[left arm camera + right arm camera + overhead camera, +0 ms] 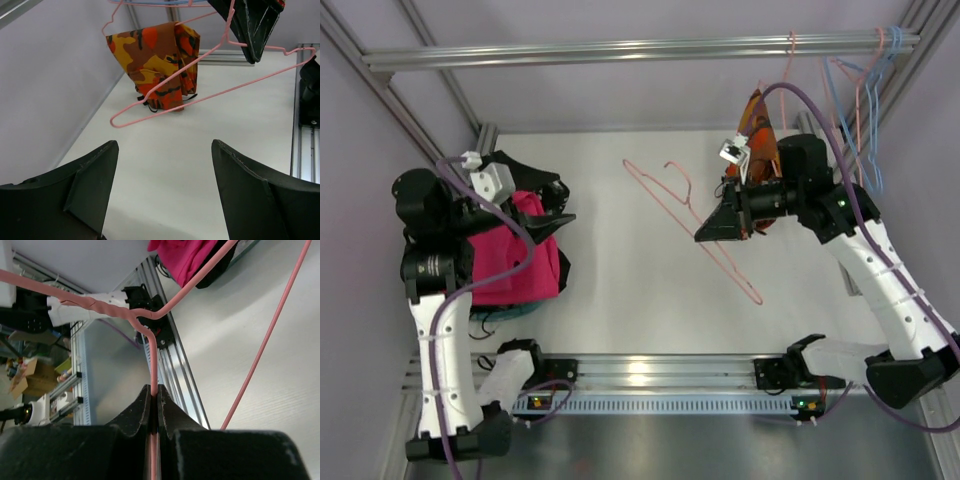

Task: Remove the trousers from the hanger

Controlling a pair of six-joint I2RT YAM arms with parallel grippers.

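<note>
The right pincer (pixel 154 390) is clamped on the wire of the pink hanger (pixel 740 275) above the surface (pixel 620 300), the left pincer (pixel 164 145) stands wide open by the magenta trousers (pixel 505 255) heaped at the left, and the orange camouflage trousers (pixel 160 60) sit far right.

The top camera is looking down on the whole table (pixel 620 300) from afar. The left wrist camera is facing right. The right wrist camera is facing left and near, close against the hanger (pixel 154 365), which all three views are sharing.
</note>
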